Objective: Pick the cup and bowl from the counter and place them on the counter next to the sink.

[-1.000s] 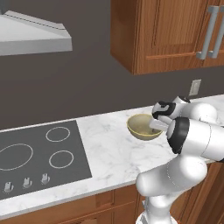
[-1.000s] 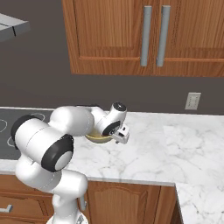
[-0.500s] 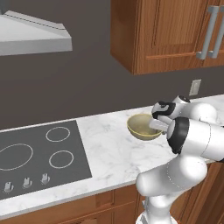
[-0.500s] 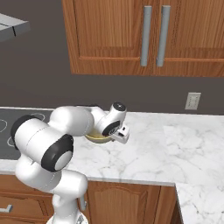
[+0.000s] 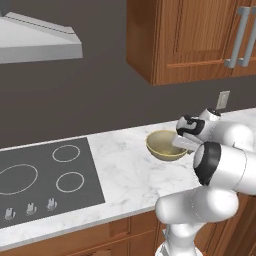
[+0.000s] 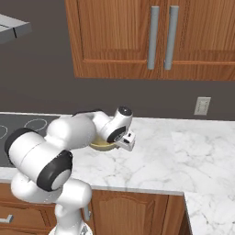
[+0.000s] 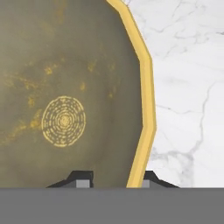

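Note:
The olive-tan bowl [image 5: 162, 145] with its yellowish rim rests on the white marble counter [image 5: 130, 172], right of the cooktop. My gripper [image 5: 179, 140] reaches down at the bowl's right edge. In the hand view the bowl [image 7: 65, 87] is seen from above, and its rim runs between my two fingertips [image 7: 81, 180]: one inside the bowl, one outside over the counter [image 7: 183, 87]. The gripper [image 7: 113, 179] is open, straddling the rim. From the right base view my arm hides most of the bowl [image 6: 102, 146]; the gripper [image 6: 125, 141] is at its right side. The sink is out of view.
A dark grey cooktop [image 5: 40, 180] with ring burners lies left of the bowl. A range hood [image 5: 35, 45] and brown wall cabinets [image 6: 137, 36] hang above. A wall outlet [image 6: 202, 105] sits behind the marble counter [image 6: 174, 151], which stretches to the right.

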Robot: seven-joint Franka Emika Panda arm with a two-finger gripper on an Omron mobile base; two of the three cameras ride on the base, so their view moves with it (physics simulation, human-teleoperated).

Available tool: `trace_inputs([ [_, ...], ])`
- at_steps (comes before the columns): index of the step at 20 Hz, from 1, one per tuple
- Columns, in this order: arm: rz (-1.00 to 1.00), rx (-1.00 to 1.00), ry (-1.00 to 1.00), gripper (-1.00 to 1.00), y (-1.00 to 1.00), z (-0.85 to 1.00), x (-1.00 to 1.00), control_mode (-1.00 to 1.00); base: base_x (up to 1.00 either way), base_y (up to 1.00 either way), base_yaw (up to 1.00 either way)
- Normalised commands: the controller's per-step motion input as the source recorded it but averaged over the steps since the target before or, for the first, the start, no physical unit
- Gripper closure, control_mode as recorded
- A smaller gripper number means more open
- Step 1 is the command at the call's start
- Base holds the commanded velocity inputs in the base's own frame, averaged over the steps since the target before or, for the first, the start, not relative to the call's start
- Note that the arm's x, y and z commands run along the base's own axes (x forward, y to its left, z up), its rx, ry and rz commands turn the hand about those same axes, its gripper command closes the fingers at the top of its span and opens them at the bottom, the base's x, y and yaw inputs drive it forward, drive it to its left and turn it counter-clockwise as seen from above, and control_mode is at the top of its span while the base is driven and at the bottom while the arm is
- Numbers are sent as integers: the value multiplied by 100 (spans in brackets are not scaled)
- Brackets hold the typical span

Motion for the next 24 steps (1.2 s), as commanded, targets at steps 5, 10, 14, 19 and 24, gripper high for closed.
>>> trace_inputs([
  [5,0,2,0,100,-9,40,-47,-100,0,0,0],
  [10,0,3,4,100,-4,62,-44,-100,0,0,0],
  [14,0,5,2,100,0,59,-56,-100,0,0,0],
  [19,1,4,2,100,0,51,-63,-100,0,0,0],
  [24,4,3,0,100,17,26,-63,-100,0,0,0],
])
